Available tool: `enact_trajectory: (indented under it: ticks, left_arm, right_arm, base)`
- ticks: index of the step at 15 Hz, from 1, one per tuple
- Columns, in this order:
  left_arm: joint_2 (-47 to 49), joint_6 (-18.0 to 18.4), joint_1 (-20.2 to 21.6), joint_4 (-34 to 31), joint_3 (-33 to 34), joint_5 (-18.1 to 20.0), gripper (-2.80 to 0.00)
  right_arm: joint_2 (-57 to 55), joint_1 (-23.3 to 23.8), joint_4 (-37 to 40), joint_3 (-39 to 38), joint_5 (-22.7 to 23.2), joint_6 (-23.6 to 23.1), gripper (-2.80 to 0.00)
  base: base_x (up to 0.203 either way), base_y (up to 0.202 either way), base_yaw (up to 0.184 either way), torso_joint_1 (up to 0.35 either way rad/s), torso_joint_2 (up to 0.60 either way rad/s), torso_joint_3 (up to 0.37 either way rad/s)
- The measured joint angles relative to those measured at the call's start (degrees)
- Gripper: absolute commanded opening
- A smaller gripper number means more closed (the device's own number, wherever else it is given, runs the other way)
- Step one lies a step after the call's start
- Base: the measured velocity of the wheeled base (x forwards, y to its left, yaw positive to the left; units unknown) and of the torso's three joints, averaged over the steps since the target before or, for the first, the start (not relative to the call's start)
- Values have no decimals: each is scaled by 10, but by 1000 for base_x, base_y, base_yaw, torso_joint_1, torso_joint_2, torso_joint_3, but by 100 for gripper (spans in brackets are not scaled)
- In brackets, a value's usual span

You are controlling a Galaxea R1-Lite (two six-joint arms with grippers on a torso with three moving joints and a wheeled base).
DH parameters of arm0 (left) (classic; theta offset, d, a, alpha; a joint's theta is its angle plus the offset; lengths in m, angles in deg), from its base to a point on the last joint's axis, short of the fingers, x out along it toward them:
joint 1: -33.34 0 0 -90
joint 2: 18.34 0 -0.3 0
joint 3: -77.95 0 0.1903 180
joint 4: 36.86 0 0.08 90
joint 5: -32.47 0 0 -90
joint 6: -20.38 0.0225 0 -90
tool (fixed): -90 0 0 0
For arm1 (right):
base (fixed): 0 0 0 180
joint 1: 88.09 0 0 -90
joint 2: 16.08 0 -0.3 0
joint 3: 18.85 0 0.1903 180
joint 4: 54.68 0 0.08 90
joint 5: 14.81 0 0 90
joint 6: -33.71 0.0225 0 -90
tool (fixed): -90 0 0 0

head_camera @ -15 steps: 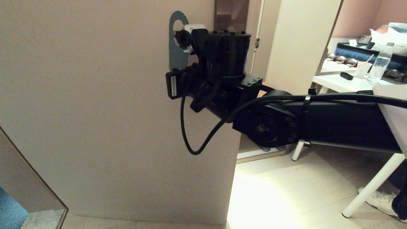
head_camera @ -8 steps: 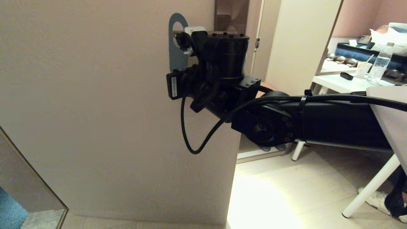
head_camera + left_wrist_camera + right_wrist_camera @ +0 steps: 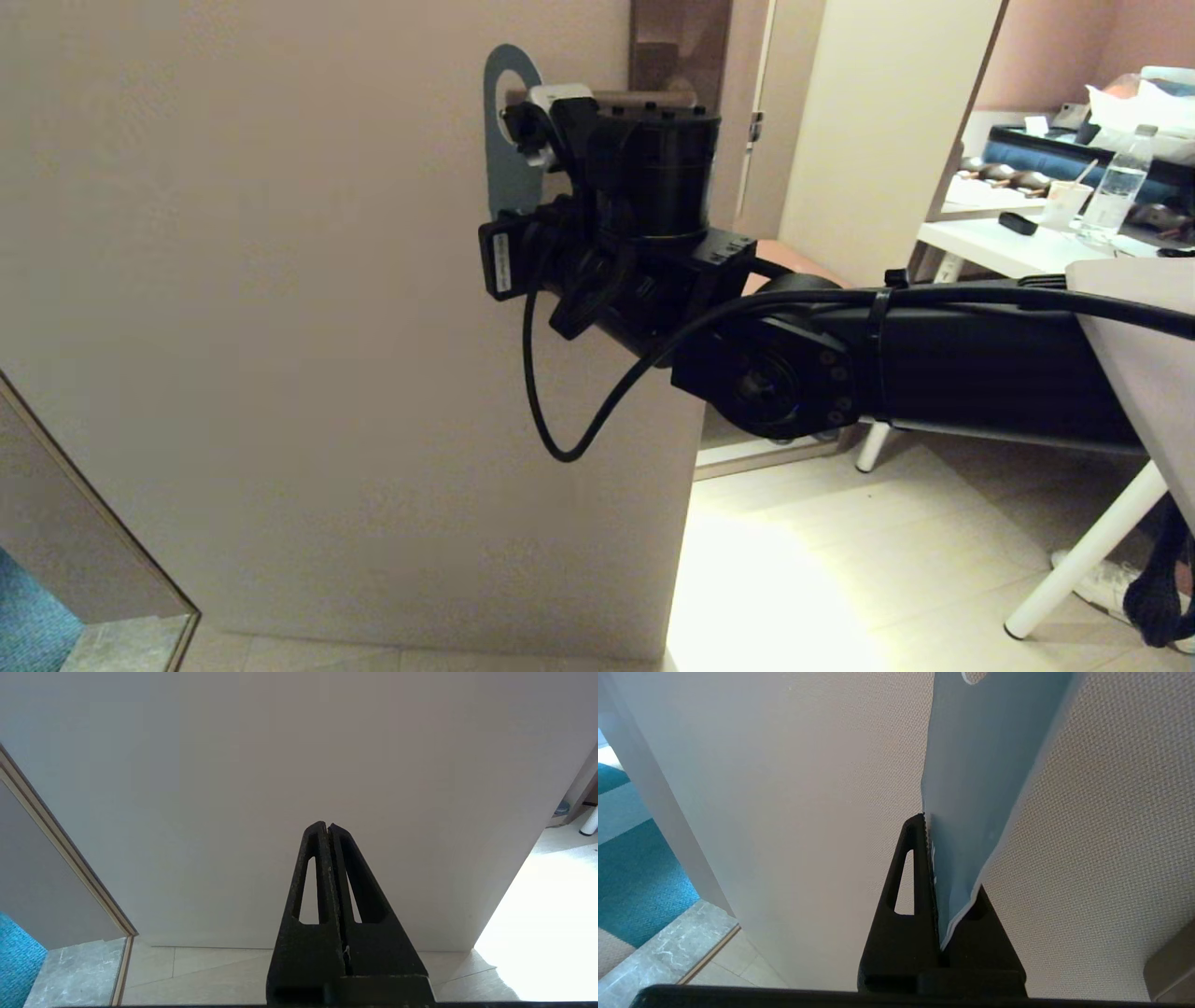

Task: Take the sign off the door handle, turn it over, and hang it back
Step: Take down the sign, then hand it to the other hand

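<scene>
The sign [image 3: 507, 177] shows its grey-blue face, held out from the door [image 3: 280, 280] at an angle, its oval hole at the top. The door handle [image 3: 653, 97], a slim pale beige lever on a dark backplate [image 3: 680, 37], runs towards that hole; its tip seems to sit inside it. My right arm's wrist [image 3: 653, 168] reaches in from the right and hides part of the sign. In the right wrist view my right gripper [image 3: 927, 816] is shut on the sign's [image 3: 980, 765] lower part. My left gripper [image 3: 327, 825] is shut and empty, facing the door low down.
The door's free edge [image 3: 695, 485] runs behind my arm, with lit floor beyond. A white table [image 3: 1008, 247] with a water bottle [image 3: 1116, 191] stands at right, its leg [image 3: 1083, 551] slanting down. The door frame stands at lower left.
My right arm has moved a little to the left and slightly down, taking the sign with it along the lever towards the lever's free end.
</scene>
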Motion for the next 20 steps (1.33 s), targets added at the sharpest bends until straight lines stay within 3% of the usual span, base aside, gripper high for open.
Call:
enact_trajectory:
  ticks: [14, 20]
  left_arm:
    - [0, 0, 0, 0, 0, 0, -280]
    - [0, 0, 0, 0, 0, 0, -280]
  right_arm:
    - [13, -44, 1, -12, -3, -14, -280]
    - [68, -48, 1, -92, 13, -32, -280]
  base:
    - [0, 0, 0, 0, 0, 0]
    - [0, 0, 0, 0, 0, 0]
